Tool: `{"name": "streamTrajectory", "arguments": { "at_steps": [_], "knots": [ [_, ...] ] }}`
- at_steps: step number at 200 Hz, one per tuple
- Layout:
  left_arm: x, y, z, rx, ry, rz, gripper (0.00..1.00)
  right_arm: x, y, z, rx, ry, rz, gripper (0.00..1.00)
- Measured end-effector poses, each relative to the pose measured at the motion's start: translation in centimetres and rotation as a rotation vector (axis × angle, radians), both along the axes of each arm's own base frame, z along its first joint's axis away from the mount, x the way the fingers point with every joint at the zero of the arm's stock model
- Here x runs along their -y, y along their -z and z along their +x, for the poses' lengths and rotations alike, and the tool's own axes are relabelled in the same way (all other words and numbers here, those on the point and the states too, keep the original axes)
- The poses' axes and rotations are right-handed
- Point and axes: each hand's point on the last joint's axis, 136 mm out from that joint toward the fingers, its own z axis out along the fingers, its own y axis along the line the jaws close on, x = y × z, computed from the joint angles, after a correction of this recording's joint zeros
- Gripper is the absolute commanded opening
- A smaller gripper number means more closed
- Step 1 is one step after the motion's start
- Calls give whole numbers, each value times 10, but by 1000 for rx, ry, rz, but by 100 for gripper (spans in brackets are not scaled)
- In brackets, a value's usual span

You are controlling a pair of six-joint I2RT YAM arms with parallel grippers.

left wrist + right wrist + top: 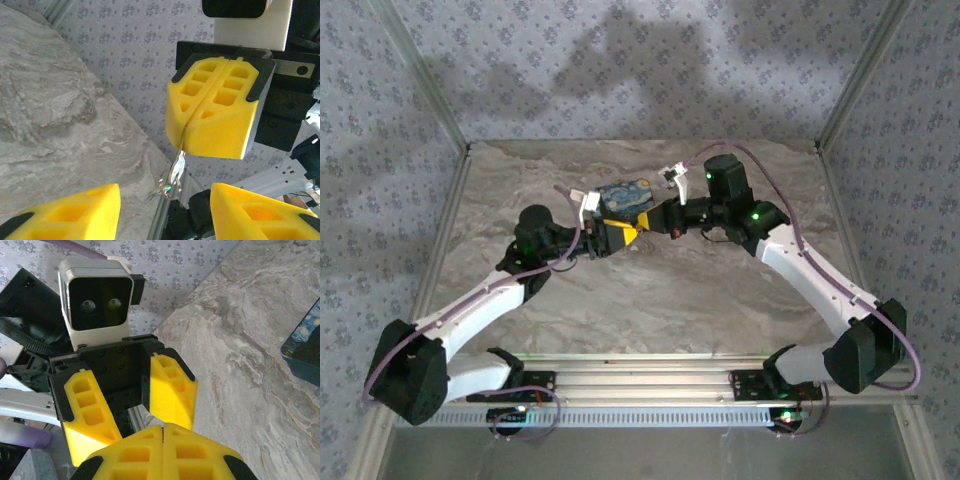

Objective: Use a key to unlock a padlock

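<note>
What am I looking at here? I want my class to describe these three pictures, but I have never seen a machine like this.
These are two robot arms bolted to the near edge of a marble-patterned table. One picture looks down from above and behind the arms. The other two come from a small camera on each wrist, so each shows its own yellow fingers at the bottom and the other arm's gripper facing it.

The left gripper is open, with its fingers apart. The right gripper is shut on what looks like a small silver key, which hangs with its ring below the closed pads. A blue box with a swirl painting lies on the table just behind where the two grippers meet.
</note>
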Motion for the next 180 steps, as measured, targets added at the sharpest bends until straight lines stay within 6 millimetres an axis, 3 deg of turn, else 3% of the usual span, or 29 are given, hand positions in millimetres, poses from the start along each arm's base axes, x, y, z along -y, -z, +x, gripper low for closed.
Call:
{"name": "streamTrajectory", "arguments": {
  "at_steps": [32, 61, 113, 145, 160, 180],
  "knots": [
    [5, -1, 3, -15, 8, -10, 49, -1, -1, -2, 0, -3, 7, 0],
    [5, -5, 3, -12, 8, -23, 39, 0, -2, -5, -1, -6, 13, 0],
    [8, -10, -1, 5, 27, -31, 1, 3, -1, -6, -4, 8, 13, 0],
    [7, -11, -6, 20, 29, -15, 0, 4, 1, -10, -16, 16, 23, 0],
    [5, -12, -8, 31, 25, -8, 0, 4, -1, -12, -29, 20, 31, 18],
    [2, -14, -12, 49, 20, 5, 0, 5, -4, -13, -47, 34, 39, 29]
  ]
}}
